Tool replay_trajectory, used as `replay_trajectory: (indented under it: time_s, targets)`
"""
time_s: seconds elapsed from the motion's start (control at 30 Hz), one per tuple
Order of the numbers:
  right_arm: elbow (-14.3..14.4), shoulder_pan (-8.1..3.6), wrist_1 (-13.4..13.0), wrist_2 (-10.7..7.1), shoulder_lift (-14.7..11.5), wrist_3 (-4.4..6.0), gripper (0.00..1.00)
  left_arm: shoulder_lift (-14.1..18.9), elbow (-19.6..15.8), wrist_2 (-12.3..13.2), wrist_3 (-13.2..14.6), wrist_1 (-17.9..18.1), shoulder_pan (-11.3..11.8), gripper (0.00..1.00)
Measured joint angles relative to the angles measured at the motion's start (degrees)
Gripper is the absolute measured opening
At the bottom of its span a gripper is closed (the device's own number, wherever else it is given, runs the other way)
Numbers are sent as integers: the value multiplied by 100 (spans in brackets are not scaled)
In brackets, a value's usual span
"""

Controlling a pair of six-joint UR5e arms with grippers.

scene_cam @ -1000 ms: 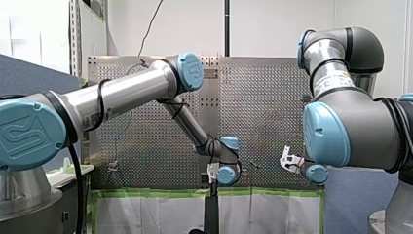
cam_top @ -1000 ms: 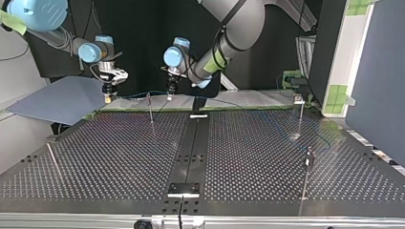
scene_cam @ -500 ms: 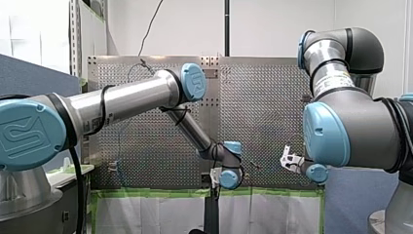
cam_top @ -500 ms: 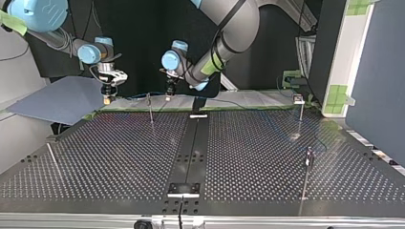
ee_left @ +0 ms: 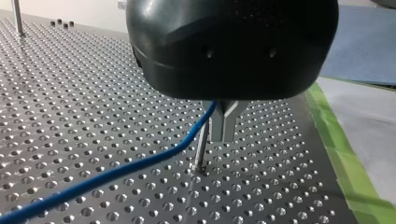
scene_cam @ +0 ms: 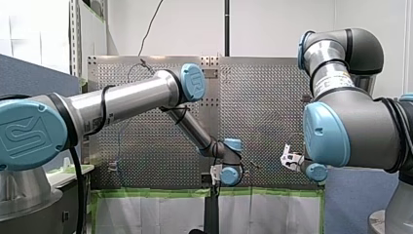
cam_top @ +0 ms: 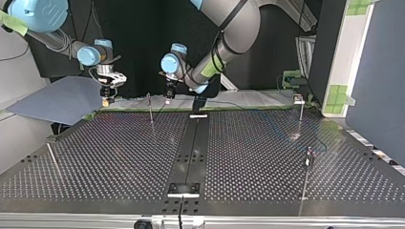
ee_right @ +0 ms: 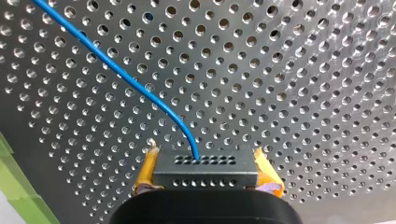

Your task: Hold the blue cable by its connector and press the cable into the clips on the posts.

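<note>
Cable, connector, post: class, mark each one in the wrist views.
cable (ee_right: 116,71), right wrist view, middle of the blue strand
connector (ee_right: 205,173), right wrist view, centre of its black face
post (ee_left: 201,148), left wrist view, middle of its shaft

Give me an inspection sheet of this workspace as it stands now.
Surface: perforated table with a dark strip down its middle.
Job's things: blue cable ending in a black connector; thin posts standing on the table, one close under my left tool.
Clutter: nothing seen.
Grippers: right tool shut on the connector, a yellow pad on either side; left tool low over the table by a post, grip unclear.
Cables: blue cable leaves the connector, reaches the left tool and trails on across the table; black lead looped round my left arm.
Surroundings: green tape on a panel; grey-blue board at the top view's left.
</note>
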Motion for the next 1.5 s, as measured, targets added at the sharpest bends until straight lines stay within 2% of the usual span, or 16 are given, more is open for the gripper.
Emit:
replay_trajectory:
  time_s: [0.43, 0.87, 1.1, 1.5]
  targets:
    - [-150, 9, 90, 3, 10, 33, 0, 0, 192, 18, 25, -142, 38, 0]
    - [-458, 46, 297, -34, 12, 52, 0, -2, 818, -12, 57, -548, 66, 0]
    - [-673, 101, 504, -88, 11, 38, 0, -2, 1084, -75, 58, -710, 89, 0]
    - [-822, 204, 642, -145, 14, 23, 0, -2, 1099, -140, 58, -753, 131, 0]
